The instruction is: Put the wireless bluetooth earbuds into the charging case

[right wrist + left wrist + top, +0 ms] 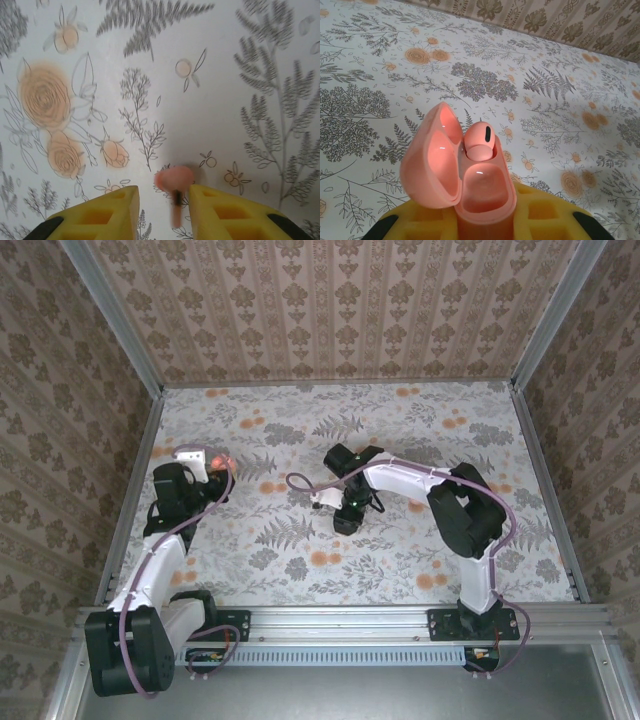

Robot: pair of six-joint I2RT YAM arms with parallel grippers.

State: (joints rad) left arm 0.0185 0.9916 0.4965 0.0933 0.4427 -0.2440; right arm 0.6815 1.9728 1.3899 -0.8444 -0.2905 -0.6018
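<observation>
The floral worktop (400,440) is seen from above, with the left pincer (216,466) toward 9 o'clock and the right pincer (345,508) near the centre. The charging case (482,195) is clamped upright by its lower body in the left pincer, and its lid (432,160) is swung open toward 9 o'clock. The first earbud (479,142) is already seated in the well at 12 o'clock, and the nearer well looks vacant. The second earbud (173,179) is seen, blurred, between the tips of the right pincer, whose jaws stand apart. Whether either pad touches it cannot be told.

The case is judged rigid, light and glossy, so slippery. It is best gripped low across its flat sides, clear of the hinge. The second earbud is judged tiny, smooth and easily squirted out. It should be pinched gently across the rounded head, with the stem left free to be aimed into the vacant well.
</observation>
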